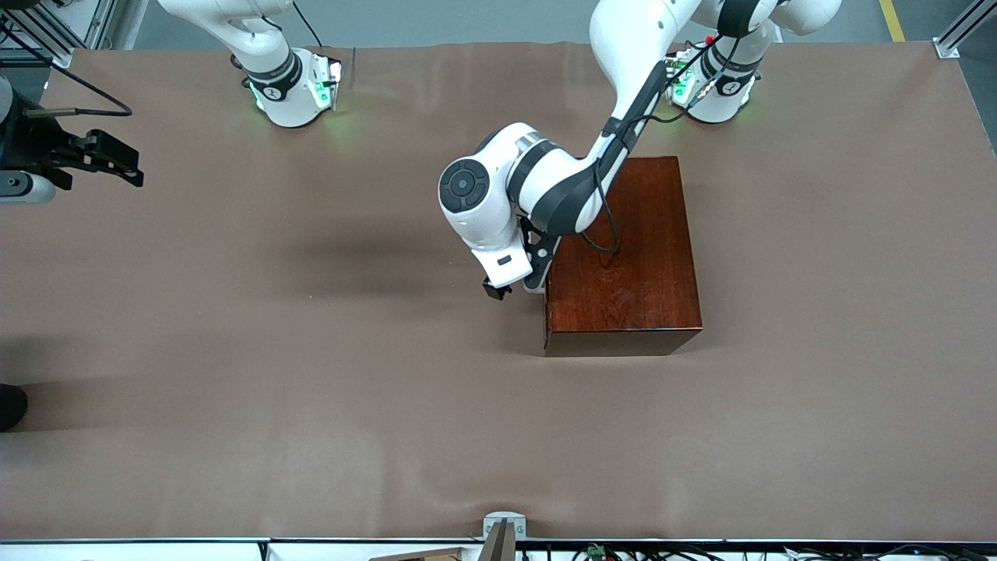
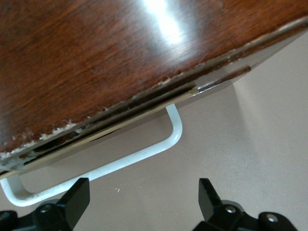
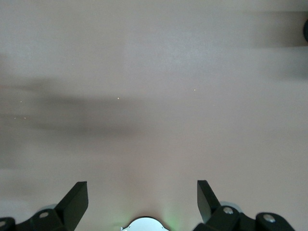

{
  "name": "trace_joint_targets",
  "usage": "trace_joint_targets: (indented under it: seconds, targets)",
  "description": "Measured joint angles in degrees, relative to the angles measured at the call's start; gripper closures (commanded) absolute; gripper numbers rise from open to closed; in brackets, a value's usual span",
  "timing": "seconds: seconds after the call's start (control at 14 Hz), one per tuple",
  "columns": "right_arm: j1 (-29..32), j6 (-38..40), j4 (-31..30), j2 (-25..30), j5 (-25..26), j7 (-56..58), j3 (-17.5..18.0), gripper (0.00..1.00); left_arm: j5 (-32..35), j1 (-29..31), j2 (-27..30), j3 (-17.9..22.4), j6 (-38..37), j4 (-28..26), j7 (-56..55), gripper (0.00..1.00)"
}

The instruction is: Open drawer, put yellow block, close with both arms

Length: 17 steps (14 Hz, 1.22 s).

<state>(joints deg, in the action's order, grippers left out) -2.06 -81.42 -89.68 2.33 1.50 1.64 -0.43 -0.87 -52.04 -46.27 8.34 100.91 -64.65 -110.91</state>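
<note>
The glossy dark mahogany box (image 1: 623, 257) stands mid-table, toward the left arm's end. Its drawer looks shut. In the left wrist view only the top edge of the drawer front (image 2: 144, 107) shows under the box top (image 2: 96, 48), with the white loop handle (image 2: 144, 154) sticking out toward the right arm's end. My left gripper (image 1: 514, 288) is open just off that side of the box; its fingers (image 2: 77, 197) stand apart, one close under the handle, holding nothing. My right gripper (image 1: 117, 160) is open and empty over bare table (image 3: 154, 96) at the right arm's end, waiting. The yellow block is out of view.
The brown table cover (image 1: 311, 389) spreads wide around the box. A dark object (image 1: 12, 405) pokes in at the right arm's end of the table, nearer the front camera. A metal clamp (image 1: 502, 530) sits at the table's front edge.
</note>
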Motion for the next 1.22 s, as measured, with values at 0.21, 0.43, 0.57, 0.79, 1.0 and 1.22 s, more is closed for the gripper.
trace_joint_targets:
  seconds: [0.21, 0.43, 0.57, 0.79, 1.0, 1.22]
  targets:
    - [-0.02, -0.13, 0.00, -0.01, 0.00, 0.00, 0.04, 0.00, 0.00, 0.15, 2.82, 0.09, 0.11, 0.21, 4.18, 0.00]
    - [-0.02, -0.20, 0.00, -0.02, -0.01, 0.00, 0.03, 0.00, 0.01, 3.76, 10.62, 0.41, -1.53, 0.21, 16.07, 0.00]
    - [-0.02, -0.20, 0.00, -0.02, -0.01, 0.00, 0.03, 0.00, 0.01, 9.02, 16.01, 0.51, -4.96, -0.05, 28.92, 0.00]
    - [-0.02, -0.20, 0.00, -0.02, -0.01, 0.00, 0.01, 0.00, 0.01, 17.07, 21.31, 0.45, -10.47, -0.79, 49.66, 0.00]
    - [-0.01, -0.20, 0.00, -0.02, -0.01, 0.00, -0.01, 0.00, 0.01, 22.89, 23.91, 0.44, -15.26, -1.55, 67.82, 0.00]
    - [-0.01, -0.20, 0.00, -0.02, -0.01, 0.00, -0.01, 0.00, 0.01, 28.00, 26.44, 0.45, -17.75, -2.41, 80.25, 0.00]
